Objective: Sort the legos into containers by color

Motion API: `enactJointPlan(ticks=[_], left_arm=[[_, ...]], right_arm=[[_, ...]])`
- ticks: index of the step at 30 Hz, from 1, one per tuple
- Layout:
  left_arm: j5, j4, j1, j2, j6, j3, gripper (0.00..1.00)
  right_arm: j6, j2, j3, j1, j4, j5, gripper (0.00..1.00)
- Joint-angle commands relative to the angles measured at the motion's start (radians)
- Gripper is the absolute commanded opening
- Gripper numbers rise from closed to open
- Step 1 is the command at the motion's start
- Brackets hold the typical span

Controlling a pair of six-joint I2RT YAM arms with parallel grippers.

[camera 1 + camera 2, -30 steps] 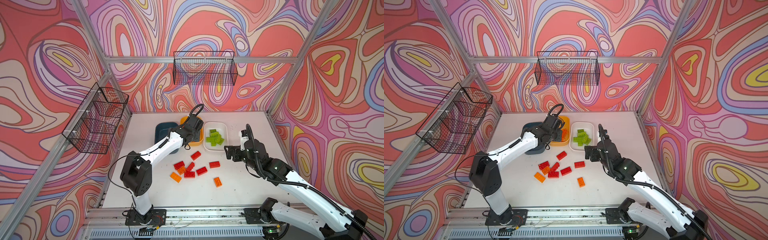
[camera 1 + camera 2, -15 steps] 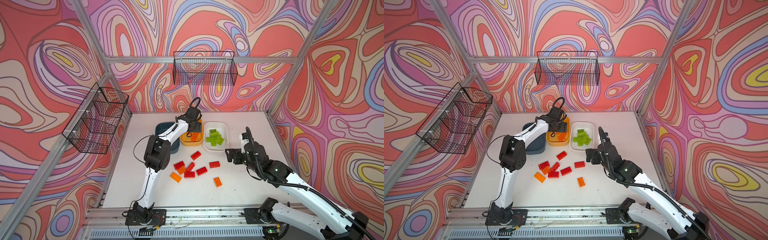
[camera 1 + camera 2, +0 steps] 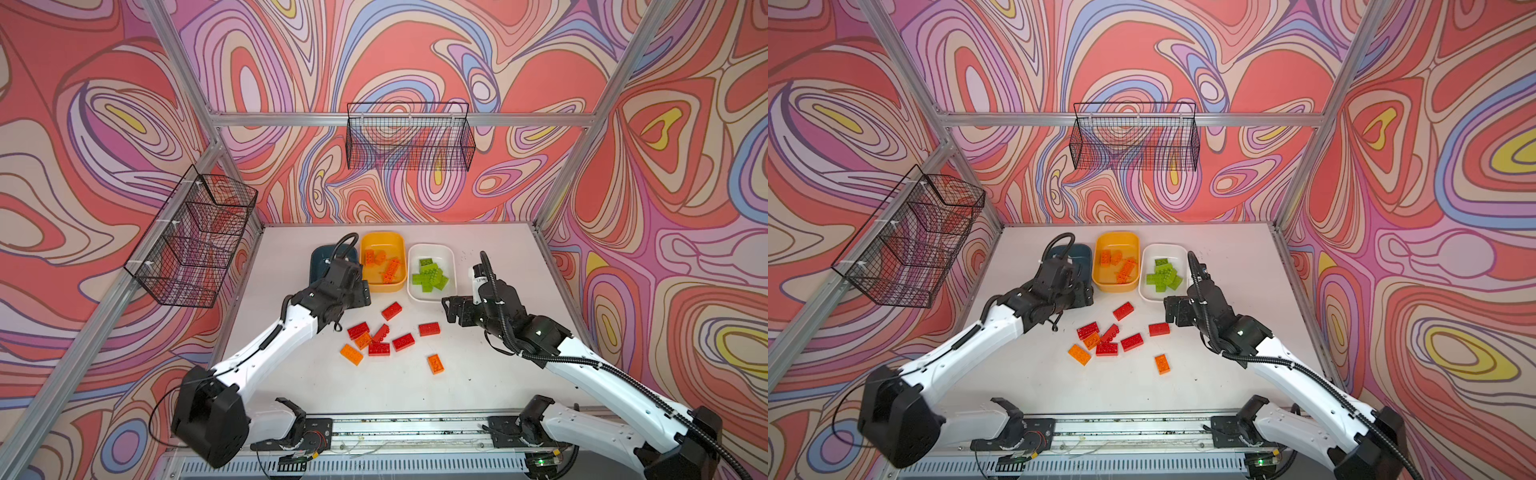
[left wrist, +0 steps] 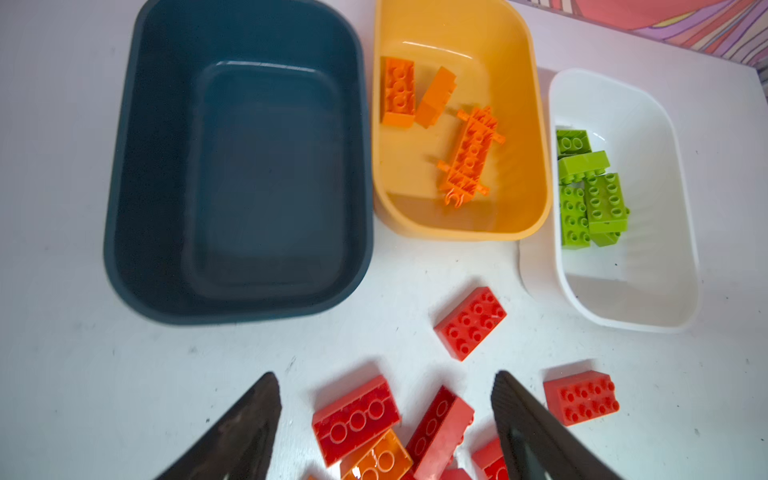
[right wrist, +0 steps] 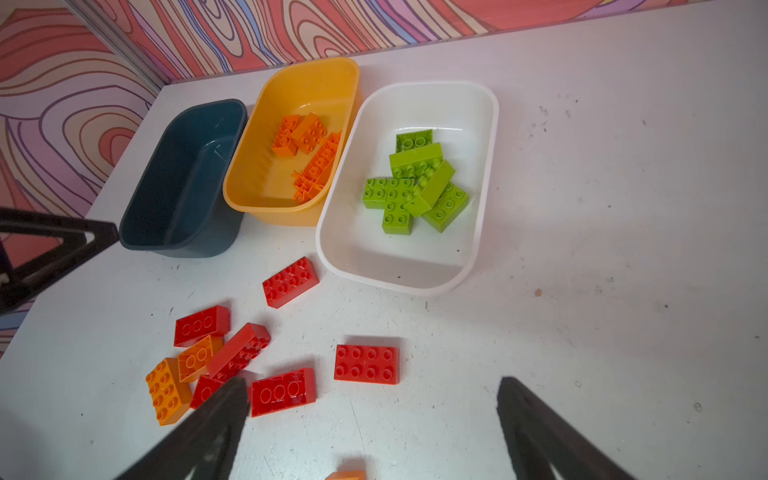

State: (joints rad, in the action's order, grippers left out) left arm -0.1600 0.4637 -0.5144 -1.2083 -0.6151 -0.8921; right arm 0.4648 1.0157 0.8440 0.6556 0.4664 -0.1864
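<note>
Three trays stand in a row at the back: an empty dark teal tray [image 4: 124, 166], a yellow tray [image 4: 528, 104] with three orange legos [image 4: 469, 158], and a white tray [image 4: 665, 124] with several lime green legos [image 4: 602, 199]. Red legos [image 3: 391, 311] and three orange legos [image 3: 351, 354] lie loose on the table in front of them. My left gripper [image 4: 384, 376] hovers open over the red pile [image 4: 357, 415], holding nothing. To the right of the pile, my right gripper [image 5: 372, 382] is wide open above bare table, near a red lego [image 5: 366, 364].
A black wire basket [image 3: 409, 137] hangs on the back wall and another [image 3: 195, 237] on the left wall. Aluminium frame posts stand at the table's corners. A single orange lego [image 3: 435, 364] lies apart toward the front.
My left gripper opened over the yellow tray, then pulled back toward the front and now hangs over the loose pile. The right arm has barely moved.
</note>
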Motion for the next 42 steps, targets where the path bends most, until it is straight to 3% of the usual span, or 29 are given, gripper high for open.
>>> enactJointPlan(ticks=[1, 5, 8, 19, 42], left_arm=[[-0.027, 0.07, -0.029, 0.139, -0.149, 0.142, 0.82], [-0.03, 0.131, -0.07, 0.286, -0.242, 0.269, 0.82], [-0.036, 0.152, -0.106, 0.317, -0.294, 0.327, 0.82], [0.006, 0.052, -0.197, 0.233, -0.355, 0.419, 0.82], [0.023, -0.058, -0.211, 0.091, -0.348, 0.444, 0.82]], right_arm=[[0.003, 0.035, -0.007, -0.001, -0.05, 0.053, 0.98], [0.006, 0.079, 0.001, 0.0, -0.079, 0.101, 0.98], [0.014, 0.093, 0.001, 0.002, -0.09, 0.114, 0.98], [0.043, 0.064, -0.013, 0.016, -0.054, 0.086, 0.98], [0.04, 0.057, -0.013, 0.017, -0.023, 0.057, 0.98]])
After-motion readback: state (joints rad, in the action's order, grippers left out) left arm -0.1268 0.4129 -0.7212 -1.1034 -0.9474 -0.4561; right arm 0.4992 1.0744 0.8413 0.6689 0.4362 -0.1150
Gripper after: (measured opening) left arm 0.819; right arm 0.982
